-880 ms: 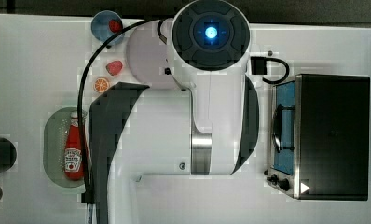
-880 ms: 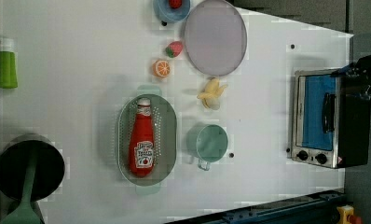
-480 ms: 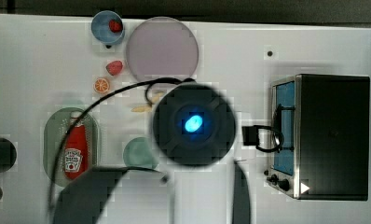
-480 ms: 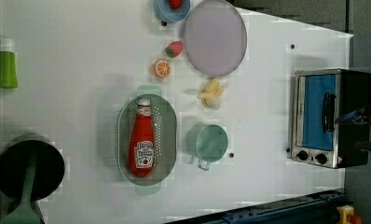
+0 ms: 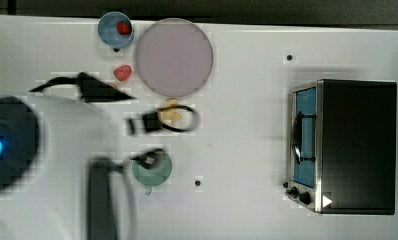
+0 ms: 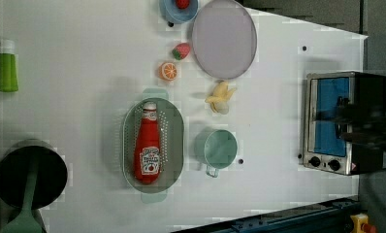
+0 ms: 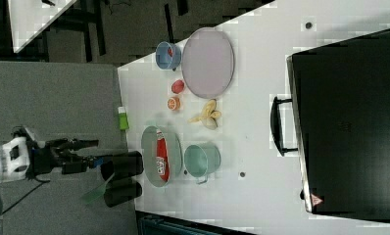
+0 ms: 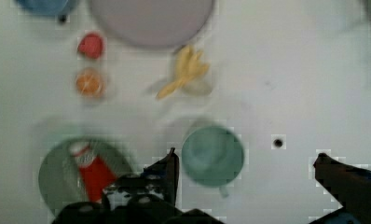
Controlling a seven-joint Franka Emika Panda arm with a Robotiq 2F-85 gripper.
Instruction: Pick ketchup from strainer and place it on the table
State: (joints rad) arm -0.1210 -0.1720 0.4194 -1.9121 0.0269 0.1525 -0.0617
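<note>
The smooth red ketchup (image 6: 147,143) bottle lay flat, white cap up in the left view, inside the pale green perforated oval strainer (image 6: 173,145) on the flat white table (image 6: 84,73), just beside the round teal cup (image 6: 217,147). In the top view the blurred white arm (image 5: 62,165) covered the strainer, and in the wrist view the bottle's lower half was hidden behind one dark finger. The gripper (image 8: 249,172) hung spread wide, off to the cup's side of the bottle, not touching it.

No readable text on ketchup (image 6: 147,145) label
</note>
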